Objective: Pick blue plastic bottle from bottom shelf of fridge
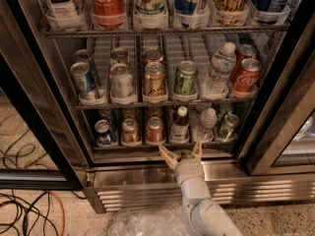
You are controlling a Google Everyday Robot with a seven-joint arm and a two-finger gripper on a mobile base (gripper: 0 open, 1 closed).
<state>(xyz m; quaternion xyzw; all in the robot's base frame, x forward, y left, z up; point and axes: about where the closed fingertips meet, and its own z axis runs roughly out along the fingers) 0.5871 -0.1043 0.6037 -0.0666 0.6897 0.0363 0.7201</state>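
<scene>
Upright blue plastic bottle point(180, 126), cap up, long axis vertical, at front edge of bottom shelf point(139, 145) in fridge point(142, 177). Front row also: four cans point(154, 131), one clear bottle point(206, 125). Just below that edge: gripper point(180, 148), fingers spread, empty.

floor point(285, 227): pale speckled stone, in front of the fridge point(147, 178) | cables point(24, 215): black and orange, tangled on the floor left of the fridge | plastic sheet point(142, 222): clear, crumpled, on the floor just before the fridge's base | light: dim, warm | gripper point(183, 154): fingers spread, at the fridge's lower front edge
</scene>
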